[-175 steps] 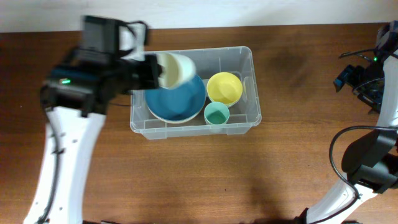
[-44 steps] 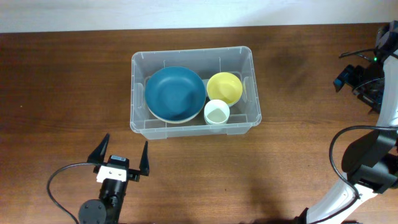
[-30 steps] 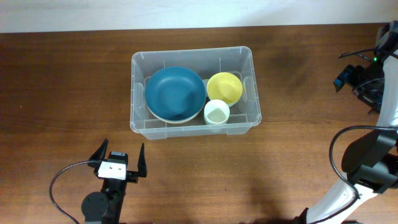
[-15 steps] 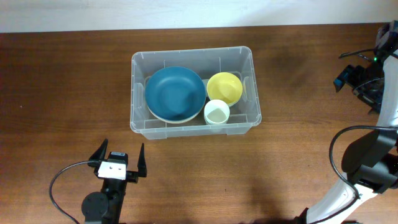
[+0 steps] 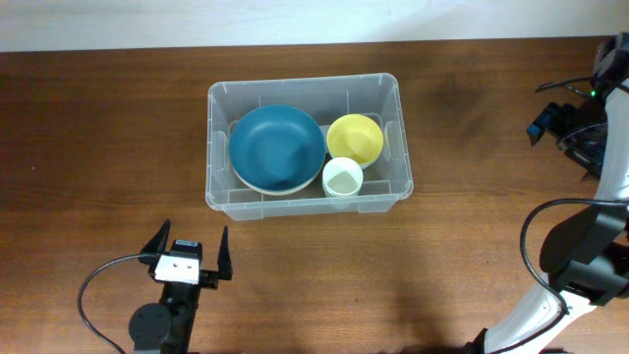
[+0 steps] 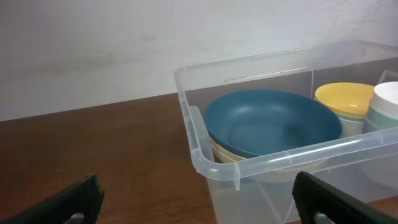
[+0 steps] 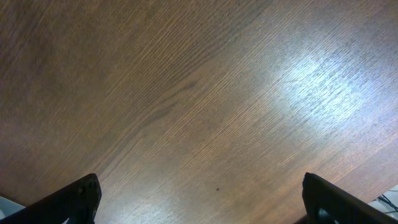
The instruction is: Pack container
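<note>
One container (image 5: 295, 85) of clear plastic, rectangular with rounded corners and a rim, is set on the brown wooden worktop (image 5: 118, 128), toward the far side and near the middle across.

Several items are held inside it:
- One blue bowl (image 5: 277, 147) is placed in the left half. It is nested on a cream bowl (image 6: 225, 151), of which only the edge is seen beneath it.
- One yellow bowl (image 5: 355, 139) is placed in the right half, toward the far wall.
- One white cup, nested in a pale green cup (image 5: 342, 178), is stood upright by the near wall, just beside the yellow bowl and close to the blue bowl's edge. Whether they touch cannot be told.

Two sets of fingers are recorded:
- The left fingers (image 5: 158, 242) are spread apart with nothing between them. They are held low at the near side of the worktop, close to the container and turned toward its near left corner.
- The right fingers (image 7: 78, 196) are likewise spread wide and empty. They are held over bare wood at the far right, well apart from the container.
</note>
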Available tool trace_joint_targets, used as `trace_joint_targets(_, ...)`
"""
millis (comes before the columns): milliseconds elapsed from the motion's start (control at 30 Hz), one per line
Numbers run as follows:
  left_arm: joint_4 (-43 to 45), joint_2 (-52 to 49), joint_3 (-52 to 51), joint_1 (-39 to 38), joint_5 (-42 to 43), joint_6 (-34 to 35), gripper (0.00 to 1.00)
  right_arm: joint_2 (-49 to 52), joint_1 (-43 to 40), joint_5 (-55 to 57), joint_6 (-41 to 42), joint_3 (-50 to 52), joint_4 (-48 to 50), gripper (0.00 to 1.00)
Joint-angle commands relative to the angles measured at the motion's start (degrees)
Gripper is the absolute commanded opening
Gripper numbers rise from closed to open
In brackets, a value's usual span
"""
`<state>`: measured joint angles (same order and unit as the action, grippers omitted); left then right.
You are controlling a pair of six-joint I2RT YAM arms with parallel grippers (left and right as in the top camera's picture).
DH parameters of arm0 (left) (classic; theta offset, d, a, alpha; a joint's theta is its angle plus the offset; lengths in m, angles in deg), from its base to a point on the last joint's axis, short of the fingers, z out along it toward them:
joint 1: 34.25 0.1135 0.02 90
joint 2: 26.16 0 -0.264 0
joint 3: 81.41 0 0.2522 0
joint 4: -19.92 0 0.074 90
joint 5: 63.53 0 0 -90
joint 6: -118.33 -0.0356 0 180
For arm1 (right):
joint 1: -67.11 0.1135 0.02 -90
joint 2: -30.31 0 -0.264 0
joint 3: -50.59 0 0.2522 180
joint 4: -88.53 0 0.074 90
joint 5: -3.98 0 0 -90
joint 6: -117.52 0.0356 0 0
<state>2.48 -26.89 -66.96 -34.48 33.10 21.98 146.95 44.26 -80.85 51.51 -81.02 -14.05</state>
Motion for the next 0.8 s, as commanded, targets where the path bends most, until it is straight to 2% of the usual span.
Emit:
trace_joint_targets(0, -0.37, 0.39, -0.17, 0.31, -0.39, 0.5, 0.99, -2.78, 0.5, 0.9, 0.48, 0.22, -0.04, 0.99)
trace_joint_targets(233, -0.37, 0.39, -0.17, 0.31, -0.39, 0.5, 0.99, -17.59, 2.4, 0.9, 0.48, 0.22, -0.04, 0.99)
trace_joint_targets(400, -0.35, 0.39, -0.17, 0.31, -0.39, 0.5, 0.99, -31.76, 8.22, 0.92, 0.48, 0.22, -0.07, 0.99)
trace_joint_targets(600, -0.37, 0.39, -0.17, 0.31, -0.39, 0.5, 0.99, -42.77, 11.93, 1.11, 0.24, 0.5, -0.39, 0.99)
trace_joint_targets(700, -0.35, 0.39, -0.17, 0.31, -0.39, 0.5, 0.99, -49.37, 11.91, 1.11, 0.26, 6.36, 0.15, 0.99)
trace_joint_targets(767, -0.37, 0.39, -0.17, 0.31, -0.39, 0.5, 0.99, -55.47, 11.93, 1.92, 0.26, 15.04, 5.73, 0.99)
